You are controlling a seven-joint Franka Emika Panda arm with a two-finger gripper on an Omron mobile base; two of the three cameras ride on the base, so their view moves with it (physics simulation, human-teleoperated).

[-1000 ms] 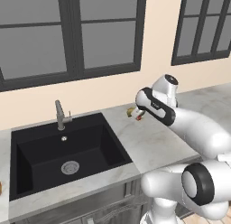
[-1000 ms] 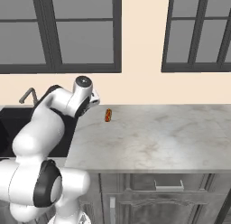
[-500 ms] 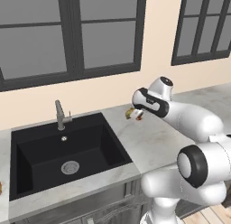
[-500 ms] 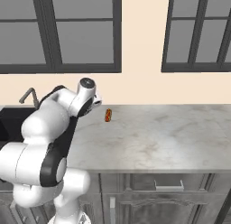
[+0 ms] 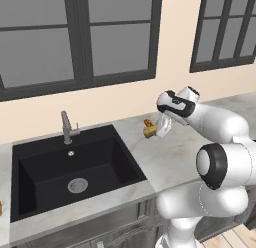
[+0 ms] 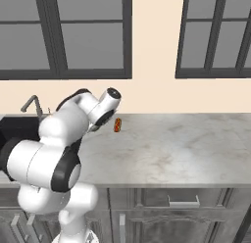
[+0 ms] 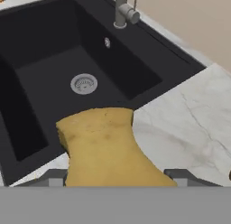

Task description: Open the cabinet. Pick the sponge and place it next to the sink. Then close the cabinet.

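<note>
The yellow sponge [image 7: 106,146] sits between my gripper's [image 7: 116,174] fingers, which are shut on it, and covers the lower middle of the hand view. From the left base view the sponge [image 5: 149,133] hangs at the gripper [image 5: 156,130] just above the marble counter [image 5: 172,154], a short way right of the black sink [image 5: 127,157]. In the hand view the sponge is over the counter's strip beside the sink's [image 7: 27,128] right rim. The cabinet is below the counter.
A grey faucet [image 5: 66,127] stands behind the sink basin. A small orange-red thing [image 6: 117,125] lies on the counter near the wall, just behind the gripper. The marble counter [image 6: 186,149] stretches on to the right. Dark-framed windows [image 5: 80,37] line the wall.
The arm's elbow has risen. The hand with the sponge has sunk slightly toward the counter beside the sink.
</note>
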